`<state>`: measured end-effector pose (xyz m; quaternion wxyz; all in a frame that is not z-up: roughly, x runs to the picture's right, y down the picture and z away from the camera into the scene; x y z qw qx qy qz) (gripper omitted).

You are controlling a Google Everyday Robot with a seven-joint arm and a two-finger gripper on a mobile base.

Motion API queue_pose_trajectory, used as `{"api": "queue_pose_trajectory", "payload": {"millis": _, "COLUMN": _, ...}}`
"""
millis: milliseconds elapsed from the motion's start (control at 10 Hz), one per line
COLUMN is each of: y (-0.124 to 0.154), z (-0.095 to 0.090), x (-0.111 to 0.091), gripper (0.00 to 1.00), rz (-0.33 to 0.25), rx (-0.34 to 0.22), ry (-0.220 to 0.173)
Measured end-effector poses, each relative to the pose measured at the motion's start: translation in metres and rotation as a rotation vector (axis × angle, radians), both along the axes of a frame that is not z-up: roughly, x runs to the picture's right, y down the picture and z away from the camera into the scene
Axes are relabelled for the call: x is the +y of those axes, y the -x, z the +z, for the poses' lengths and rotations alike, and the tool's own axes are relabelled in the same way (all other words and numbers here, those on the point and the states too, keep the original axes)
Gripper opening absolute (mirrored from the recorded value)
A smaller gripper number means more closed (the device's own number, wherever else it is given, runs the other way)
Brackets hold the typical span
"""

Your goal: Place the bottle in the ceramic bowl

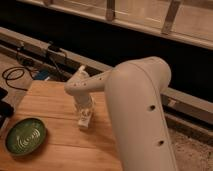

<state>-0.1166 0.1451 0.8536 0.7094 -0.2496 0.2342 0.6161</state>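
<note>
Reading the bottle (83, 121) as the small whitish lump right at the tip of the gripper (85, 116), low over the wooden table (50, 102), roughly mid-table. It blends into the gripper's pale body (same colour, no clean edge), so can't say whether it stands on the wood or hangs just above it. Grip state: cannot tell, since nothing shows whether the gripper is clamped on the bottle or has let go.

Gripper points straight down. The arm (137, 110) comes in from the right foreground and covers the table's right side.

Ceramic bowl (25, 136) sits on the table near the front-left: green, lighter swirl rings inside, darker rim. Bowl and bottle are well apart, with bare wood between them. The bottle is right of the bowl and a bit further back.

Past the table's far-left edge, black cables (15, 75) loop on the floor, with a small blue item (42, 75) near them. A dark object (4, 109) sits at the left frame edge beside the table. Behind everything is a long dark wall with a pale ledge (140, 20) on top.
</note>
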Motion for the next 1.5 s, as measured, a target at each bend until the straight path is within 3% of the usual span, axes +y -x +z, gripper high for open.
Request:
{"api": "queue_pose_trajectory", "payload": {"millis": 200, "y": 0.001, "z": 0.015, "x": 0.015, "gripper": 0.64, "rz": 0.002, "rx": 0.001, "ry": 0.050}}
{"api": "queue_pose_trajectory", "payload": {"millis": 300, "y": 0.000, "z": 0.017, "x": 0.017, "gripper": 0.61, "rz": 0.002, "rx": 0.001, "ry": 0.057}}
{"api": "queue_pose_trajectory", "payload": {"millis": 400, "y": -0.001, "z": 0.016, "x": 0.017, "gripper": 0.52, "rz": -0.001, "rx": 0.001, "ry": 0.050}}
{"api": "queue_pose_trajectory", "payload": {"millis": 900, "y": 0.008, "z": -0.013, "x": -0.007, "gripper": 0.02, "rz": -0.033, "rx": -0.033, "ry": -0.051}}
{"api": "queue_pose_trajectory", "payload": {"millis": 1100, "y": 0.020, "z": -0.028, "x": -0.025, "gripper": 0.00, "rz": -0.049, "rx": -0.065, "ry": -0.097}}
{"api": "queue_pose_trajectory", "payload": {"millis": 1300, "y": 0.052, "z": -0.046, "x": -0.042, "gripper": 0.00, "rz": -0.099, "rx": -0.137, "ry": -0.140}}
{"api": "queue_pose_trajectory", "payload": {"millis": 1500, "y": 0.093, "z": -0.068, "x": -0.046, "gripper": 0.00, "rz": -0.176, "rx": -0.230, "ry": -0.169}}
